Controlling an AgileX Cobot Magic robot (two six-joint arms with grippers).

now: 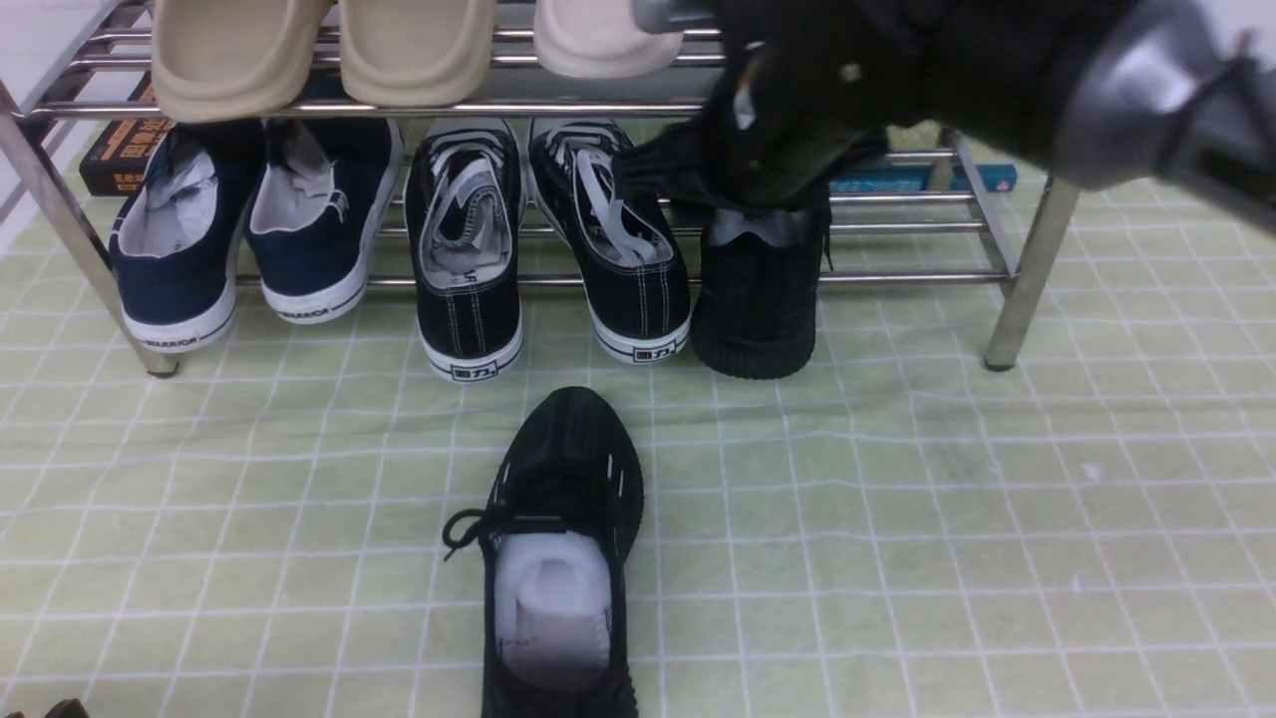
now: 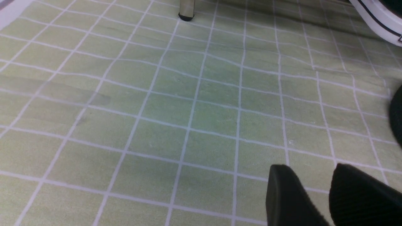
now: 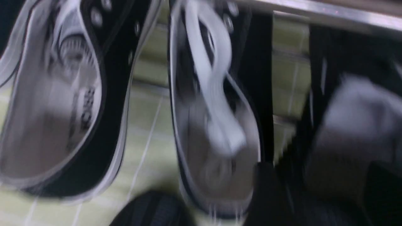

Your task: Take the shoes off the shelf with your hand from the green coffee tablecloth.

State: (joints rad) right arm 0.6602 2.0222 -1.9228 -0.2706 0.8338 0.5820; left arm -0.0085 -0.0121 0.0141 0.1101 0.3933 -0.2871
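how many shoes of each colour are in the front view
beige shoes: 3
navy sneakers: 2
black sneakers with white soles: 2
all-black sneakers: 2
total: 9

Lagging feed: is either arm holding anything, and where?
Left gripper holds nothing. Right gripper is at the black knit shoe's collar; grip cannot be told.
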